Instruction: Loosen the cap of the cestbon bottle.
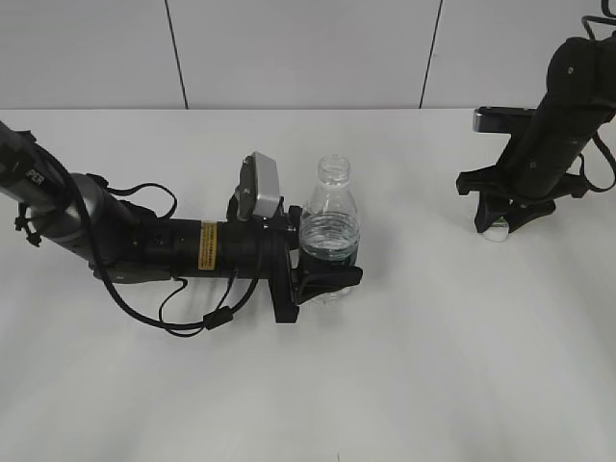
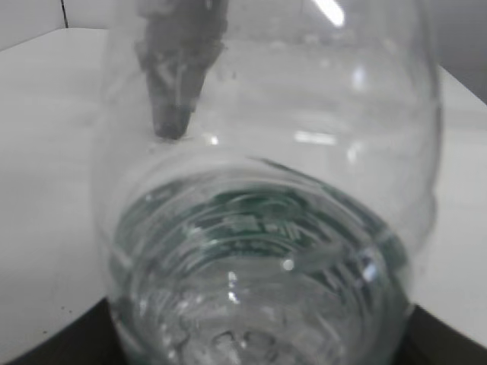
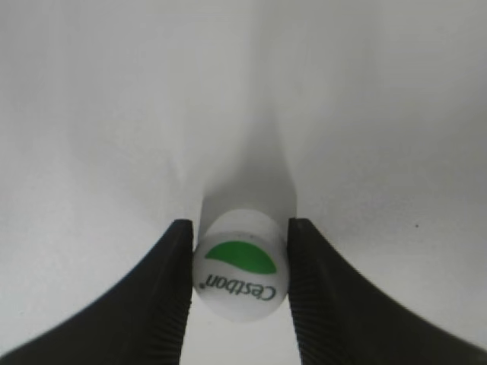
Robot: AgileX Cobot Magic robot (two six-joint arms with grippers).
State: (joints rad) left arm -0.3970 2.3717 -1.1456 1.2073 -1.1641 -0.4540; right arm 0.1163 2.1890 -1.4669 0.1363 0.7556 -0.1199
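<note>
One-handedly pinching the Cestbon cap between the two ribbed black fingers of the right gripper, green half-circle facing up. Sitting just inside the fingertips, low over the white table; not telling from these views whether actually touching it.

Well apart from those fingers, clamping the Cestbon bottle around its lower body, inside the left gripper. Standing upright, neck bare and open above the fingers, water showing in the lower part. Judging the loosening as more than done, with the cap entirely off the threads.

Risking a spill first of all: squeezing thin clear plastic any harder, or tipping it while moving, and so pushing water up and out of the uncapped neck. Risking a tumble too, by spreading the left fingers abruptly and nudging a light bottle sideways.

On the cap side, gripping only by the smooth rim near the fingertips, so risking a squirt outward under extra pressure, or a roll across the table after a release from any height. Possibly also pressing down too far and scraping the fingertips on the tabletop.
</note>
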